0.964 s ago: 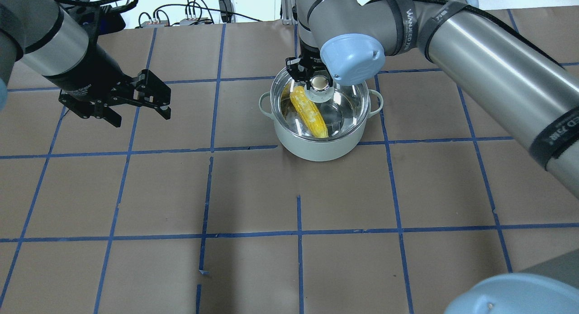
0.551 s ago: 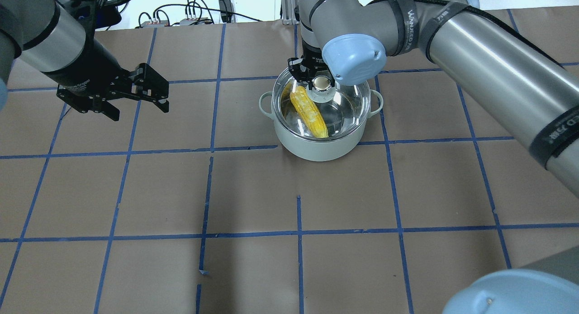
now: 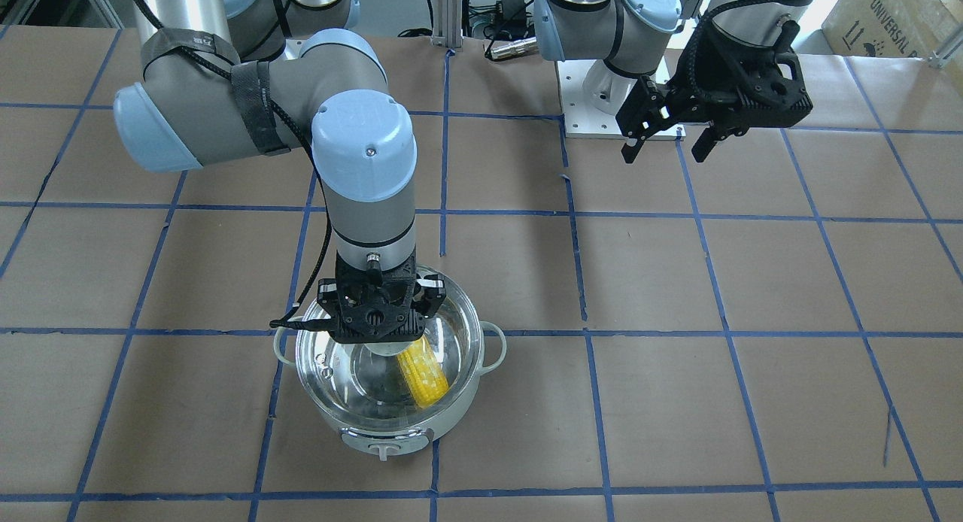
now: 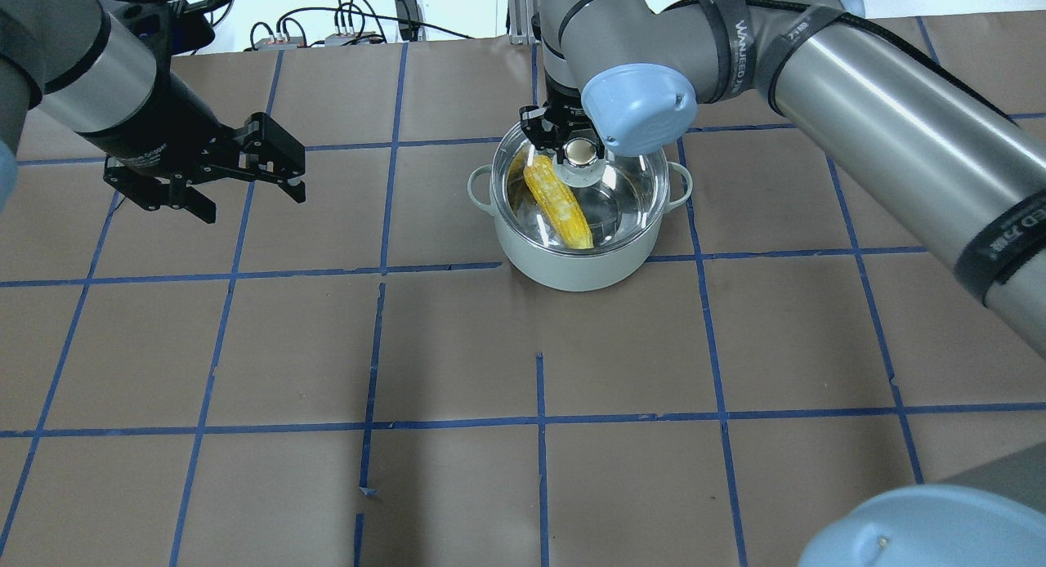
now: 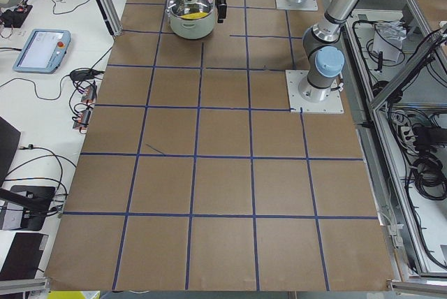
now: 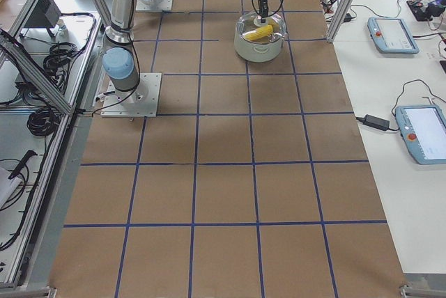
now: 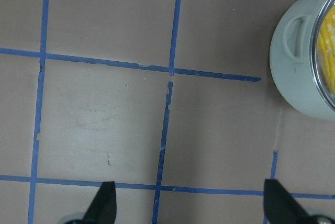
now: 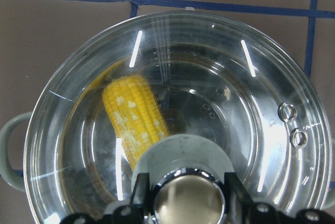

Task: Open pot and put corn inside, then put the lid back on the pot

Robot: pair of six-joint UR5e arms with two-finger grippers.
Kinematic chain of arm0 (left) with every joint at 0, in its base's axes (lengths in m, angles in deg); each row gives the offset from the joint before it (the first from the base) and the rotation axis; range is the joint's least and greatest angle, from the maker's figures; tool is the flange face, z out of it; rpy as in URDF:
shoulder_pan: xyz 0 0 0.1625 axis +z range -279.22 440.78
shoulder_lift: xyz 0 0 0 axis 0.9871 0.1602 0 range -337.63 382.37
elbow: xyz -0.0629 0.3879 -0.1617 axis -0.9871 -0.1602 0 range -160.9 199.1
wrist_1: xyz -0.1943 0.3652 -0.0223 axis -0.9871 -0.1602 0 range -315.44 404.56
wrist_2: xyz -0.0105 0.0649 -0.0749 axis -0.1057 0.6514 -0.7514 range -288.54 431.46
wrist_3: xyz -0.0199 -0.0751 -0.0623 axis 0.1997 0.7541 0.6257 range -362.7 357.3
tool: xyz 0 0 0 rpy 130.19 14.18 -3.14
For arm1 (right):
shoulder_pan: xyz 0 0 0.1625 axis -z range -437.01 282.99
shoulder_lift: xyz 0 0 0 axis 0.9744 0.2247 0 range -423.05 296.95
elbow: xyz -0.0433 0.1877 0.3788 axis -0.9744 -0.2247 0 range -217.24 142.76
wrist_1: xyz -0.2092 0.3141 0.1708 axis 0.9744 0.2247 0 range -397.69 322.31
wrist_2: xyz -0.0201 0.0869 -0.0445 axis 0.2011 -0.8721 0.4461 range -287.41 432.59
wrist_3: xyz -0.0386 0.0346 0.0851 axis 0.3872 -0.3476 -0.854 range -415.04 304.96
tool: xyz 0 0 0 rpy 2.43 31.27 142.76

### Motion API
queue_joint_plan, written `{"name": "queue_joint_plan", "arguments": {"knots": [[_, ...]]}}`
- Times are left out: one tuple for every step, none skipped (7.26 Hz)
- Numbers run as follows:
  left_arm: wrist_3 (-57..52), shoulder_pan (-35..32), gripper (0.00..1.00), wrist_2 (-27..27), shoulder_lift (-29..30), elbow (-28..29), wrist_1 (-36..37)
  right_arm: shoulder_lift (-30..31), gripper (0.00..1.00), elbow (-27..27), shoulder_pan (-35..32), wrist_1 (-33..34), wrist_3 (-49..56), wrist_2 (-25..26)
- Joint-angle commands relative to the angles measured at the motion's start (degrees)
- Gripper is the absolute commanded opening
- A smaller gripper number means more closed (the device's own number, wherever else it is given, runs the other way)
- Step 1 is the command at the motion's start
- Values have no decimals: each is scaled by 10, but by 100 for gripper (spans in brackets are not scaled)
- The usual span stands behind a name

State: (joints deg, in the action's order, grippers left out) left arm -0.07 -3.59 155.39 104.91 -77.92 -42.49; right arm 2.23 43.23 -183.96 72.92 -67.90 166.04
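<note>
A table [image 4: 458, 346] covered in brown paper carries a grid of blue tape lines [image 4: 539, 420]. Black cables [image 4: 351, 15] lie beyond the table's far edge, and a cardboard box [image 3: 895, 14] sits off one corner. On a white bench [image 6: 418, 207] alongside the table rest a blue-rimmed tablet [image 6: 392, 33], a second tablet [image 6: 421, 133] and a black power brick [image 6: 376, 122].

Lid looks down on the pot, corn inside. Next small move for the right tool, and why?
Probably open the right tool and lift straight up. The lid appears seated on the pot with the corn under it, and the tool is clamped on the knob.
</note>
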Motion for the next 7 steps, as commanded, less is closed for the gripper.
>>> {"name": "queue_joint_plan", "arguments": {"knots": [[7,0,100,44,-1,1,0,0,44,0,0,-3,-3,0],[16,-1,100,58,-2,1,3,0,44,1,0,-5,-3,1],[28,-1,100,59,-3,1,3,1,44,0,0,-10,-3,1],[28,-1,100,59,-2,0,3,1,44,0,0,-12,-3,1],[28,-1,100,56,-2,-1,3,0,69,-5,0,-11,-3,0],[25,-1,100,55,0,-1,7,1,100,-8,0,-10,-2,-5],[19,-1,100,54,1,-2,22,0,100,-12,1,-10,-2,-5]]}}
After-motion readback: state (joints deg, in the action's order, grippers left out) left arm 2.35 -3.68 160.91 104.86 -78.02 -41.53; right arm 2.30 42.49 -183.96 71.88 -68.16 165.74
